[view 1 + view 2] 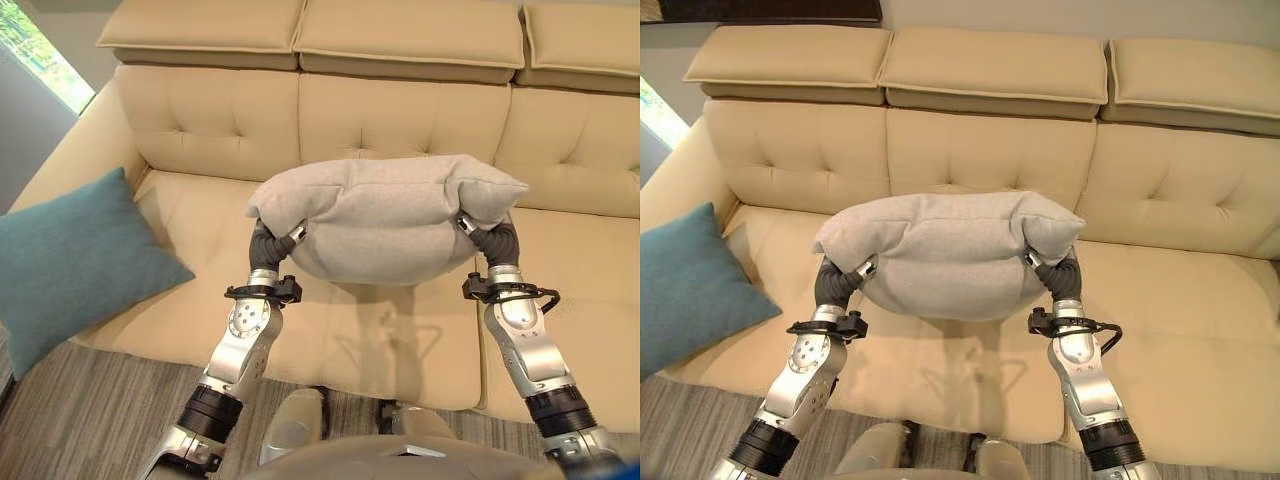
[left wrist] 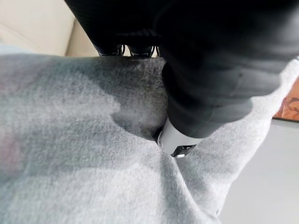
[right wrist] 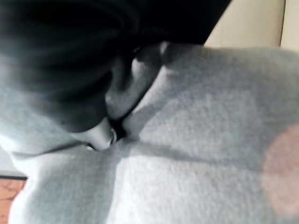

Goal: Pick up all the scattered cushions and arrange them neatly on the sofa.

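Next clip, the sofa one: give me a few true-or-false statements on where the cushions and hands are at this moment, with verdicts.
1. The grey cushion is held up between both hands, above the sofa seat. True.
2. The grey cushion lies flat on the floor. False: it hangs in the air over the seat, casting a shadow on it.
3. A teal cushion leans at the sofa's left end. True.
4. The left hand grips the teal cushion. False: it is pressed into the grey cushion's left end, and the right hand into the right end.
5. The sofa is dark brown. False: it is cream, with tufted backs.
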You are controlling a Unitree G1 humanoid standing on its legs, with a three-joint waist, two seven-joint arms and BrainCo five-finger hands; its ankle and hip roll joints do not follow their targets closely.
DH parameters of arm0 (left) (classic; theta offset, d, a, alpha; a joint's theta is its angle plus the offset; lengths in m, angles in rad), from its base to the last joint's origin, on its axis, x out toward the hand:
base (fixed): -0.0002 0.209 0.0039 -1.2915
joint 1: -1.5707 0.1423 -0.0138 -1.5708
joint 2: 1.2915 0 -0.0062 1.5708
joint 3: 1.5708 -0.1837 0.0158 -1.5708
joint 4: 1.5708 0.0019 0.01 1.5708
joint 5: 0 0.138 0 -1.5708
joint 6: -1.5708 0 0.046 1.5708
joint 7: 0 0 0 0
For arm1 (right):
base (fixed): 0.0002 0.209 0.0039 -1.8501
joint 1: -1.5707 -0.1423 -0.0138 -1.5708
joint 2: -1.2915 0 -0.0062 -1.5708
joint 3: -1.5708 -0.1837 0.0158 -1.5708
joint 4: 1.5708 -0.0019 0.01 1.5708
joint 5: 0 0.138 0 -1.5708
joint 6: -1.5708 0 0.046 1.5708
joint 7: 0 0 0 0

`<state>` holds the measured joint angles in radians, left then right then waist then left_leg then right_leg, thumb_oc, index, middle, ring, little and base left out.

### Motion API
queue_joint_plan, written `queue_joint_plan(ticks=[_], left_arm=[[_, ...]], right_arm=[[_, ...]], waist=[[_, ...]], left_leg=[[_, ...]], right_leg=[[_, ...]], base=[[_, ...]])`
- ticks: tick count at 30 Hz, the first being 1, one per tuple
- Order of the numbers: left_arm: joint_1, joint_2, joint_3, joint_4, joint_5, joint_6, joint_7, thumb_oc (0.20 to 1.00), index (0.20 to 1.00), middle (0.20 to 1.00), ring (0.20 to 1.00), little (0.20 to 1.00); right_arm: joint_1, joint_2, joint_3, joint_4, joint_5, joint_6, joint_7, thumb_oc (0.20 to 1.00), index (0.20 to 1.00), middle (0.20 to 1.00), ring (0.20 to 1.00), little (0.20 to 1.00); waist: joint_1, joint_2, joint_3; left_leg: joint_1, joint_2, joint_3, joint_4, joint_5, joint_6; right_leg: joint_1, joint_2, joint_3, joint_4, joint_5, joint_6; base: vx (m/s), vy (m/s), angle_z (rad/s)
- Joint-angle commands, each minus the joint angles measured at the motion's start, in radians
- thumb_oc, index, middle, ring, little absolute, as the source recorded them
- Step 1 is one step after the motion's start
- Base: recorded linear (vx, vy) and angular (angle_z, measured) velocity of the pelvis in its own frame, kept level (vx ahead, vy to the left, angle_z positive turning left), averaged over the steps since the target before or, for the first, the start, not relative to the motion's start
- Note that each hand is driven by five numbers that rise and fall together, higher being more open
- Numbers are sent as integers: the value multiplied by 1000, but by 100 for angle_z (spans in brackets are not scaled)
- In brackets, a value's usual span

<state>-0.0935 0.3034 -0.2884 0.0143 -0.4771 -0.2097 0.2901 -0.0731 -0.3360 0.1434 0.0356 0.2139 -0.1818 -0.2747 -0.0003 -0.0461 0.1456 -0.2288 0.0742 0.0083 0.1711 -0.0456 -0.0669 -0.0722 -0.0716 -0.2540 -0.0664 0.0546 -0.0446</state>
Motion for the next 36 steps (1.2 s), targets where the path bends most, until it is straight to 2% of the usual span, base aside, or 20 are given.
queue_joint_plan(ticks=[1,2,3,7,11,19,26,29,34,36], left_arm=[[-91,12,-19,-83,73,-91,-6,200,200,200,200,200],[-92,12,-19,-83,73,-91,-6,200,200,200,200,200],[-92,10,-22,-70,92,-86,2,200,200,200,200,200],[-103,17,-20,-53,108,-84,12,200,200,200,200,200],[-150,18,-27,-20,116,-84,35,200,200,200,200,200],[-508,-24,-139,209,70,-103,137,200,200,200,200,200],[-827,30,-203,450,47,-125,190,200,200,200,200,200],[-883,44,-220,525,31,-125,186,200,200,200,200,200],[-867,50,-209,526,16,-119,179,200,200,200,200,200],[-899,46,-225,587,21,-107,175,200,200,200,200,200]], right_arm=[[-64,0,6,-61,-23,-92,4,200,200,200,200,200],[-64,0,6,-61,-23,-92,4,200,200,200,200,200],[-70,2,8,-50,-39,-86,-4,200,200,200,200,200],[-101,11,19,-31,-63,-76,-16,200,200,200,200,200],[-154,15,37,-10,-77,-70,-40,200,200,200,200,200],[-470,35,148,121,-122,-43,-171,200,200,200,200,200],[-777,21,227,366,-91,-29,-240,200,200,200,200,200],[-843,5,250,451,-70,-29,-238,200,200,200,200,200],[-888,-29,254,492,-65,-19,-242,200,200,200,200,200],[-936,-51,274,547,-70,-6,-246,200,200,200,200,200]], waist=[[5,-9,-85],[5,-9,-84],[1,6,-109],[9,16,-127],[14,23,-126],[-4,58,-76],[-21,72,-72],[-22,77,-65],[-17,78,-48],[-16,77,-42]], left_leg=[[32,-12,4,-53,-7,-7],[33,-12,4,-54,-7,-7],[85,-17,8,-130,7,-13],[149,-27,27,-219,28,-8],[156,-29,42,-258,43,-5],[34,-29,44,-258,77,-15],[-150,-55,47,-258,139,-29],[-192,-60,50,-258,155,-34],[-224,-58,50,-258,167,-39],[-239,-56,47,-258,175,-46]], right_leg=[[21,-21,12,20,-60,190],[21,-21,11,20,-60,190],[34,-22,11,-9,-49,196],[24,-30,33,-21,-35,211],[4,-34,41,-21,-30,221],[-141,-44,60,-21,12,239],[-334,-42,63,-21,74,238],[-381,-47,66,-21,88,243],[-417,-51,65,-21,95,247],[-433,-52,62,-21,100,249]], base=[[79,65,-10],[180,149,-18],[177,170,-11],[112,142,-2],[13,89,-6],[-103,28,-3],[-102,20,-15],[-30,11,-13],[-4,0,-1],[-5,-44,0]])
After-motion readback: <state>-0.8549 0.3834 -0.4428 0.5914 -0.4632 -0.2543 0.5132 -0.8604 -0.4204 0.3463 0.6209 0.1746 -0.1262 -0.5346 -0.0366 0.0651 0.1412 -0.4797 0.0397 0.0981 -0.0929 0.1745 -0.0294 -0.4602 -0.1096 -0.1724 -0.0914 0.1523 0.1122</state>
